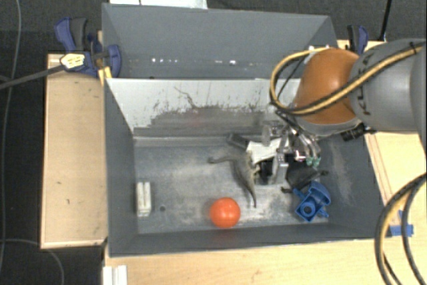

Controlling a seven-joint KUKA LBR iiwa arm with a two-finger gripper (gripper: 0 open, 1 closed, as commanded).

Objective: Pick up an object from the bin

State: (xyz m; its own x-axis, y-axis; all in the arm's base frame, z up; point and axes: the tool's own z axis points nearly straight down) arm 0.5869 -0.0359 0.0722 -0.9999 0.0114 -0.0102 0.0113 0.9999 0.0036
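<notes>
Camera view: fingers (270, 173), spread unclear, over grey figure (241, 173) on scratched bin (180, 177) floor.

scuffed matt grey metal bin (173, 167); smooth orange ball (225, 212); blue plastic piece (311, 202), slightly glossy.

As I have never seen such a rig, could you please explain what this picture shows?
One camera looks down into a grey metal bin from above, slightly to one side. The big grey arm with an orange cover, reaching in from the right, is a robot meant to pick one thing out. At its tip is the gripper, low over the bin's right half. On the bin floor lie an orange ball, a blue plastic piece, a small pale block at the left, and a dark lizard-like toy right beside the gripper. Whether anything is held, I cannot tell.
</notes>
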